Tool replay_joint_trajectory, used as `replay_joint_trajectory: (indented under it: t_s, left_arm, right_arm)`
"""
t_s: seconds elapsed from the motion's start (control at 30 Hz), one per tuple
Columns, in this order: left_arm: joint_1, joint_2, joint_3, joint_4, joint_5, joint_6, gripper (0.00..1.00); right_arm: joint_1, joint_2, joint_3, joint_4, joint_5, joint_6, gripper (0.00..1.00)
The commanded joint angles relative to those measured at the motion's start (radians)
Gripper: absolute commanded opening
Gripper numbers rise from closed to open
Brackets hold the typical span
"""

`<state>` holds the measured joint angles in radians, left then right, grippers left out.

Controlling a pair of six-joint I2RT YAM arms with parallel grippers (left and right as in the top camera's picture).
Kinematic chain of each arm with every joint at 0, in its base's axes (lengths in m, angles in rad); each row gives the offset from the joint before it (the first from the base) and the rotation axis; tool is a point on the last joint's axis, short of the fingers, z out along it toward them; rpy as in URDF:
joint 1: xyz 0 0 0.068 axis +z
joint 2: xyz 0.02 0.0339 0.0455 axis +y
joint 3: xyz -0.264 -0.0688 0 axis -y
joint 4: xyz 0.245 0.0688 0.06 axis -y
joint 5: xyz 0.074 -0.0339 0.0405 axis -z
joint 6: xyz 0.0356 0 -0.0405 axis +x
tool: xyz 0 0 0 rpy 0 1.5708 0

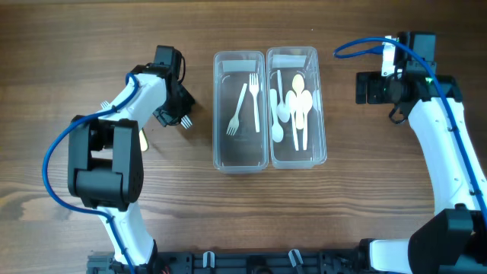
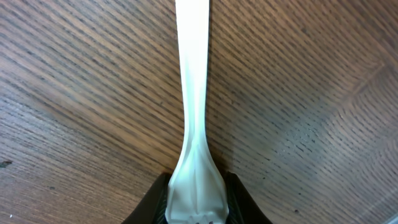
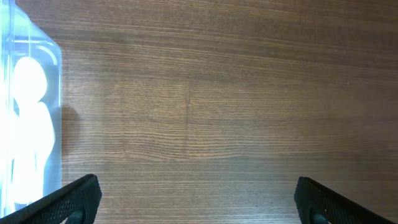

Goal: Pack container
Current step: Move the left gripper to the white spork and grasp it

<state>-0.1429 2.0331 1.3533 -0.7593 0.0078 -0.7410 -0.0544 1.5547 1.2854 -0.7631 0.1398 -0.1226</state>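
A white fork (image 2: 193,93) lay on the table (image 2: 323,87), well to the left of the two clear containers, its handle running away from the left gripper (image 2: 196,208). That gripper's jaws were pressed against both sides of the fork's broad neck, close to the tines, so it looked gripped; whether it was clear of the wood could not be told. The left container (image 1: 219,114) held two other forks (image 1: 242,106), and the right container (image 1: 323,114), touching it, held spoons (image 1: 298,103). The right gripper (image 3: 196,196) hung beyond the spoon side, spread wide with nothing between its fingers.

The likely trouble was the hold itself. With the pinch so near the head, the long handle could sag or swing on a lift, and the slick plastic might twist out. A drooping handle could catch the container's rim, or the fork could drop among the spoons.
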Motion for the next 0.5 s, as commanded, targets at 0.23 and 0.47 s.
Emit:
replay_joint_trajectory:
  t_s: [0.23,0.47]
  left_arm:
    - [0.016,-0.008,0.008,-0.035,-0.003,0.002,0.22]
    - [0.025,-0.169,0.055,-0.088,-0.010,0.058,0.20]
  right_arm:
    - [-0.002,-0.014,0.018,0.000,0.020,-0.008,1.00]
    - [-0.002,-0.014,0.018,0.000,0.020,-0.009,1.00]
